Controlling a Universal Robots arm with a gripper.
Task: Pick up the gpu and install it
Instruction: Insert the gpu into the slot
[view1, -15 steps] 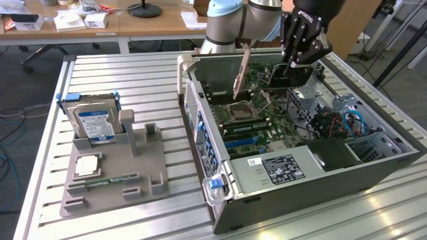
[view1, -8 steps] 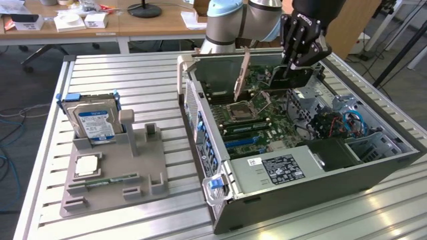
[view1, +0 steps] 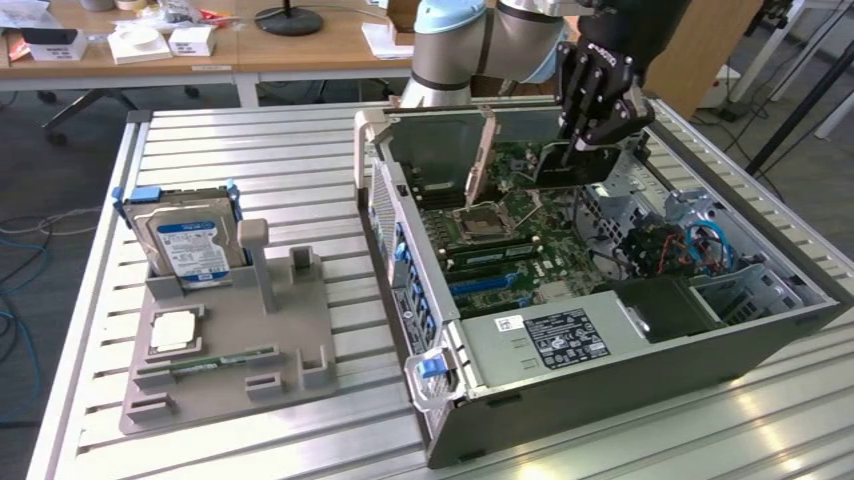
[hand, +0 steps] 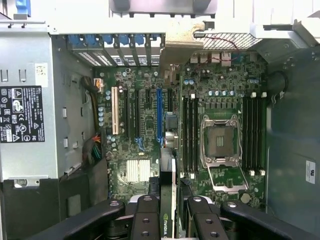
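The gpu (hand: 168, 225), thin and flat, sits in black claw (hand: 170, 201).

Wooden desks (view1: 334, 52) standing far behind the slatted aluminium table (view1: 240, 150); cables (view1: 27, 228) lying on grey floor (view1: 67, 160) at left.

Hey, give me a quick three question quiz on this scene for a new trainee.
1. True or false: the gripper holds the gpu above the motherboard.
2. Where is the hard drive? A: inside the computer case. B: upright in the grey holder, at the exterior view's left. C: in the gripper.
3. Fill in: the motherboard's CPU socket is ___.
Key: 1 true; 2 B; 3 empty.
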